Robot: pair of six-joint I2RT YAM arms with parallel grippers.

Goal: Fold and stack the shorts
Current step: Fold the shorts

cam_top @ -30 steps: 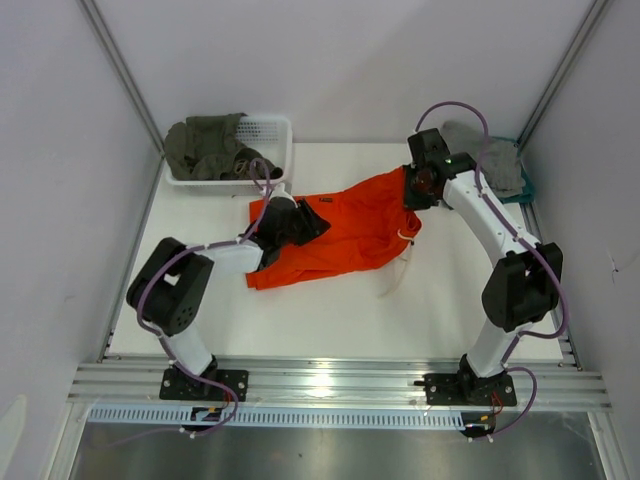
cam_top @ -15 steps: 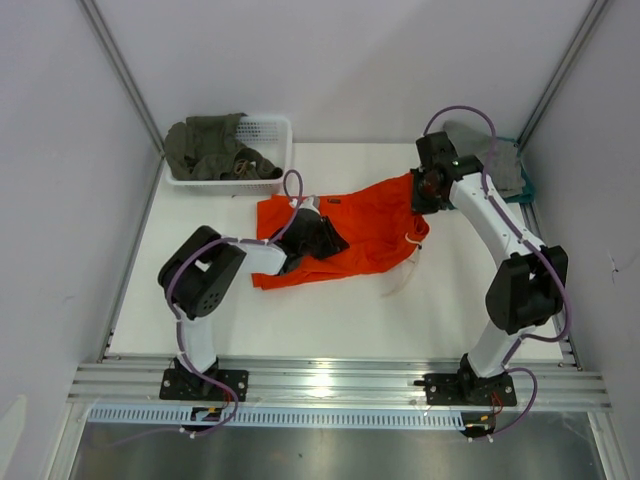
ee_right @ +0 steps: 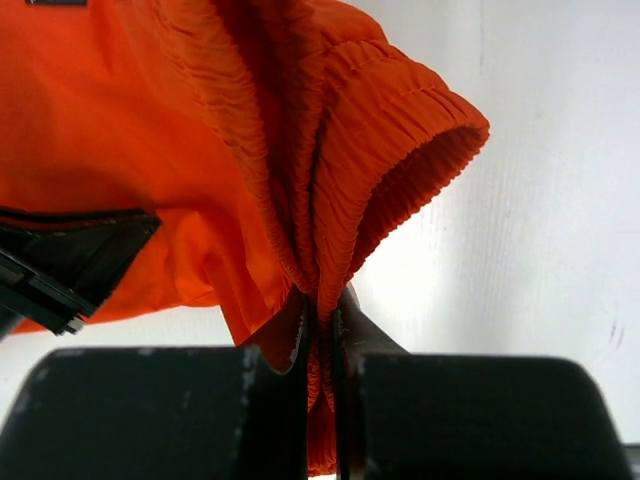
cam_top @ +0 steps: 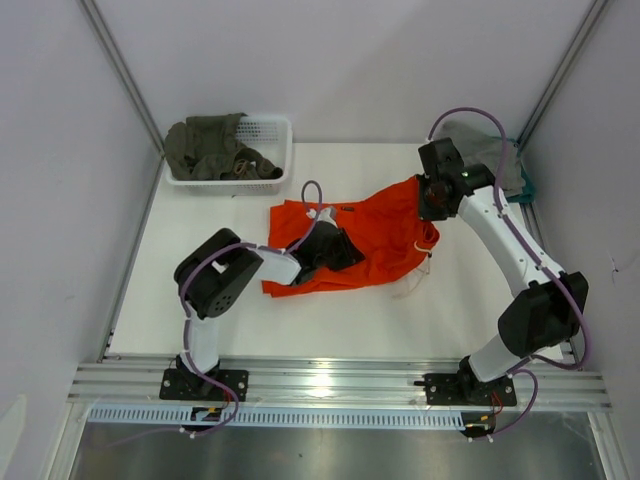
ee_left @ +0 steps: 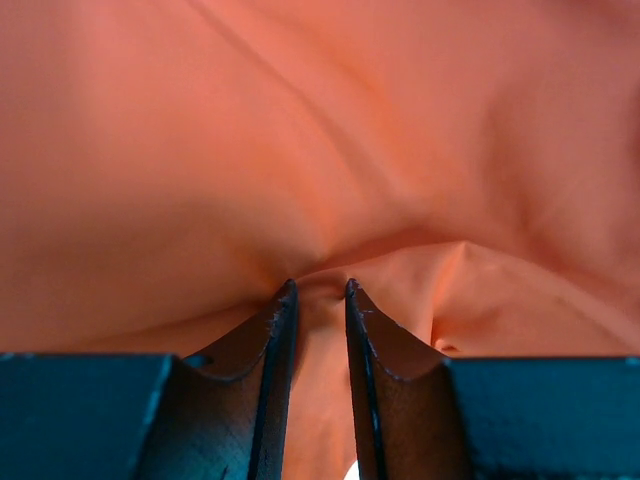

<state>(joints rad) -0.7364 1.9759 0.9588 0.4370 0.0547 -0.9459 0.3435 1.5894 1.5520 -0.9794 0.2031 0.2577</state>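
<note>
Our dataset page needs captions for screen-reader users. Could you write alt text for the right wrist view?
The right gripper is shut on the gathered elastic waistband of bright orange shorts, seen close up. The fabric fans up and left across the frame, with the white table behind at right.

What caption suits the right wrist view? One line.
Right gripper pinches the orange shorts by their gathered elastic waistband over the white table.

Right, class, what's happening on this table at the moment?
Two robot arms are working on orange shorts lying rumpled on the table. The right gripper is clamped on the gathered waistband. The left gripper is closing on a fold of fabric near the middle. The shorts are not yet folded.
</note>
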